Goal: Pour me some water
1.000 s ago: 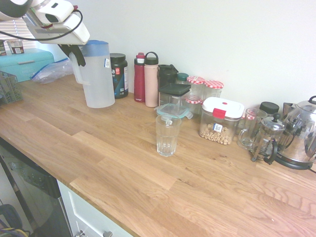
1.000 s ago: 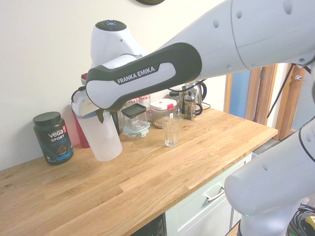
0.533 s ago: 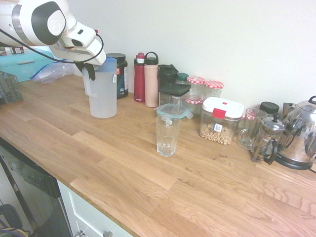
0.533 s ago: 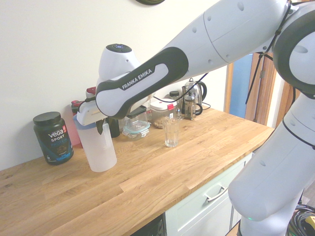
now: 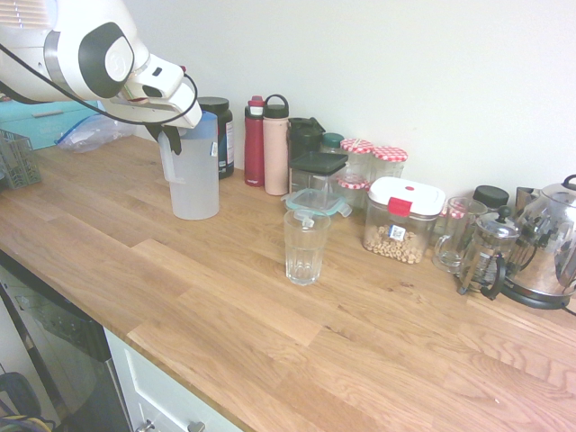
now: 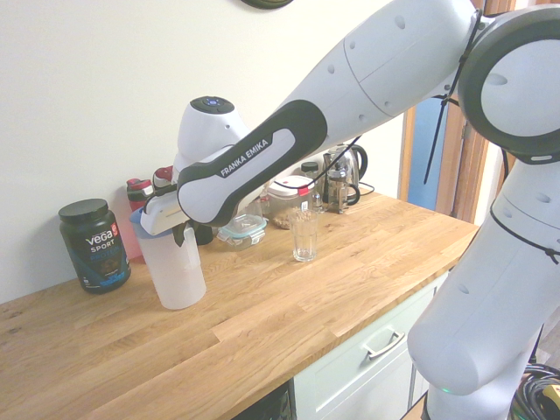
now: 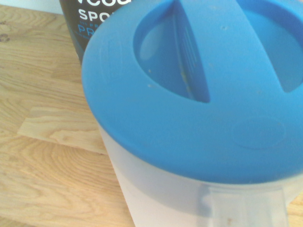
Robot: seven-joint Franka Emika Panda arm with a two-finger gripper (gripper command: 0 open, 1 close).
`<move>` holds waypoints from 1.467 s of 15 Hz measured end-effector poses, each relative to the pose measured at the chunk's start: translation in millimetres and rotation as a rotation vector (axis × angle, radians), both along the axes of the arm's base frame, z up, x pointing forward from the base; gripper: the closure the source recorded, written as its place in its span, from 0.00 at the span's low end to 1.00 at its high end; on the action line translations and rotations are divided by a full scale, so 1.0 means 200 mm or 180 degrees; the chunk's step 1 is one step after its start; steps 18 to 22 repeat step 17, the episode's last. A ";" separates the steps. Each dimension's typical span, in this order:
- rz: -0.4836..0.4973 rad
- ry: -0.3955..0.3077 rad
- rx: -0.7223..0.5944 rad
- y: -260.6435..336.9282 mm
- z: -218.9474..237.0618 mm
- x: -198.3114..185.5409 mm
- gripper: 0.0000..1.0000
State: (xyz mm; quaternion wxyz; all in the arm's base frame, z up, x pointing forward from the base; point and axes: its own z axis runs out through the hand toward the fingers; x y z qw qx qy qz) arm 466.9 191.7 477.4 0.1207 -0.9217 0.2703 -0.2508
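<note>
The robot arm (image 6: 254,162) carried the words "FRANKA EMIKA" in white capitals along a dark panel, seen in the second exterior view. The black tub (image 6: 94,245) standing on the worktop (image 6: 289,306) read "vega" with "SPORT" beneath it in white; smaller print under that was too small to read. In the wrist view, the same tub (image 7: 90,19) showed only cut-off pieces of that lettering, "SPO" and below it "PR".

Home kitchen, oak worktop (image 5: 270,315), kettle (image 5: 549,247), food jars (image 5: 402,219), bottles (image 5: 275,144)
</note>
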 end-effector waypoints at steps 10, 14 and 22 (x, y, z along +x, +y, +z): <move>-0.0053 -0.0044 -0.0121 0.03 -0.02 -0.01 0.00; -0.0096 0.0044 -0.0397 0.08 0.11 -0.15 0.00; 0.0032 0.0660 -0.0499 0.08 0.20 -0.37 0.00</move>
